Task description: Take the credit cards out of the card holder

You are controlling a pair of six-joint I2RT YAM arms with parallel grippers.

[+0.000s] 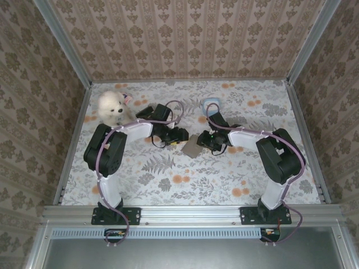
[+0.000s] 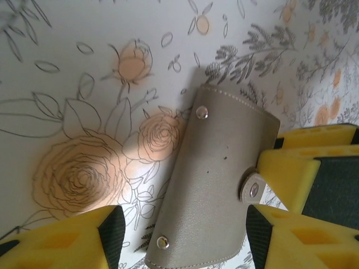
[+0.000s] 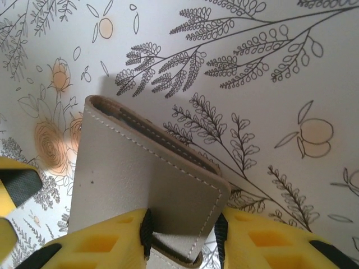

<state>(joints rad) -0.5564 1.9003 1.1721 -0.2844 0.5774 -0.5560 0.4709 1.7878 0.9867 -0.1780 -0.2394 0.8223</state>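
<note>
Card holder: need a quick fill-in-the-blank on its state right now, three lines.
1. The card holder is ___, not open.
2. In the top view it lies ___ the left pincer and the right pincer.
3. The fingers of the right pincer are ___ in colour.
Missing words: closed; between; yellow.

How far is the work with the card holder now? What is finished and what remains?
Nothing looks finished: the card holder lies folded shut on the table. In hand: the left gripper stands open astride it, and the right gripper has its fingers at the holder's edge; a firm pinch I cannot confirm. Still to do: open it and pull out every card.
</note>
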